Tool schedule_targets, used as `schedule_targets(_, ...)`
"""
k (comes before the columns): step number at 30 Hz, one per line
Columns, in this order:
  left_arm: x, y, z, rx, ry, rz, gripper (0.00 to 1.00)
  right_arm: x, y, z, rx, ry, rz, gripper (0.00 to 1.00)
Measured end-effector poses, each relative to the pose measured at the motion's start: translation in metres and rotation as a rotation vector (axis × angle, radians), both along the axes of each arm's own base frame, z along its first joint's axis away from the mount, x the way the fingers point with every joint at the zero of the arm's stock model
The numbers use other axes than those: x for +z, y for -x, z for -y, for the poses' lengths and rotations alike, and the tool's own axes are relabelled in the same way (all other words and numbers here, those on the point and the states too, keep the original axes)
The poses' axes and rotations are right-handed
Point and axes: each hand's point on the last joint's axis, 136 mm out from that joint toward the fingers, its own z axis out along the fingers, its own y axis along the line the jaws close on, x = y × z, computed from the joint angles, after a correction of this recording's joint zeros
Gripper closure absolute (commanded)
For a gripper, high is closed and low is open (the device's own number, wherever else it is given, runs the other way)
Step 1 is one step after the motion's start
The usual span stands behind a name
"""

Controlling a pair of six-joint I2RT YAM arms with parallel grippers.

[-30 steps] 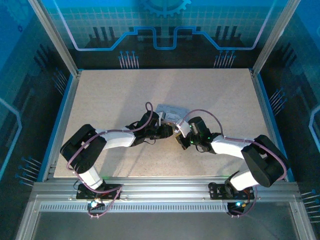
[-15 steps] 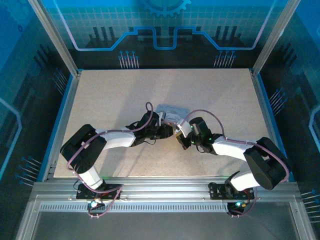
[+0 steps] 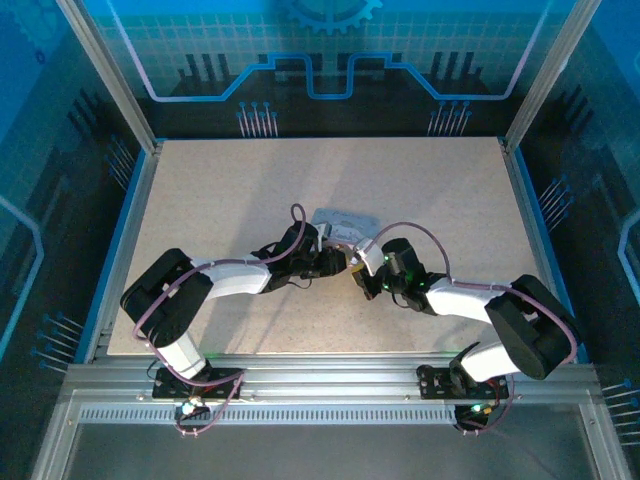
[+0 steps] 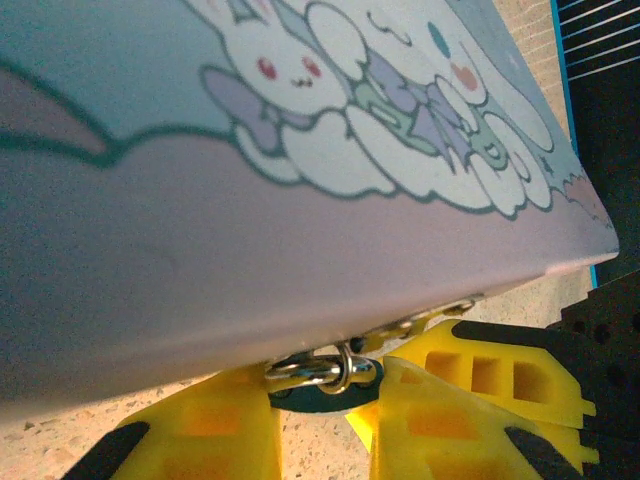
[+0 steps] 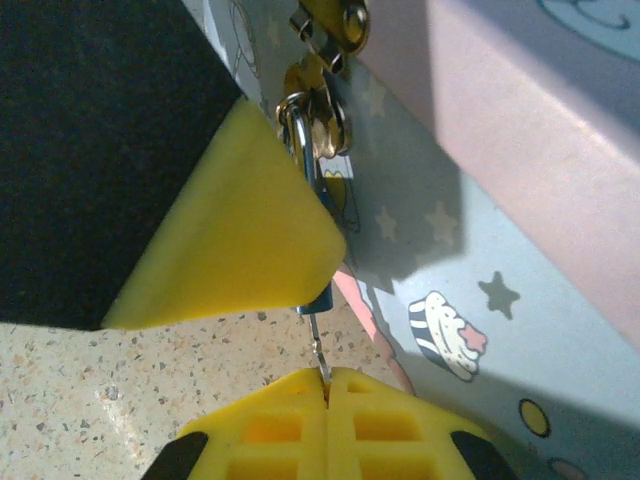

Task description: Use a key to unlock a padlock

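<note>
From above, the left gripper (image 3: pixel 339 262) and right gripper (image 3: pixel 358 278) meet beside the tin (image 3: pixel 338 219); left wrist: jaws clamp the padlock (image 4: pixel 325 393) between them; right wrist: jaws pinch the key (image 5: pixel 318 350), tip at the lock straight ahead, so twist purely about its shaft.

Lilac tin (image 4: pixel 300 250) with white cartoon bunnies; dark bluish padlock (image 4: pixel 322 399)

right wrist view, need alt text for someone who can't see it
The right claw pinches a thin metal key whose shaft runs up into the bottom of a small bluish padlock hanging from the gold hasp of a lilac cartoon-printed tin. A second yellow finger covers most of the padlock from the left, above speckled table.
</note>
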Motion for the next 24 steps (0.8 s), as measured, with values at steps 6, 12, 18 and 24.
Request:
schedule_targets(6, 0.0036, -0.0024, 0.0015, 0.01, 0.011, -0.003, 0.9, 0.0027, -0.0028, -0.0019, -0.011, -0.021, 0.003, 1.0)
schedule_targets(12, 0.0044, -0.0031, 0.0015, 0.012, 0.011, 0.0, 0.9, 0.0038, -0.0038, -0.0026, -0.021, -0.036, -0.004, 1.0)
schedule_targets(18, 0.0068, -0.0035, 0.0017, 0.013, 0.015, 0.004, 0.9, 0.0072, -0.0058, -0.003, -0.028, -0.064, -0.011, 1.0)
schedule_targets(24, 0.0086, -0.0043, 0.0025, 0.013, 0.018, 0.008, 0.9, 0.0096, -0.0068, -0.0027, -0.033, -0.083, -0.018, 1.0)
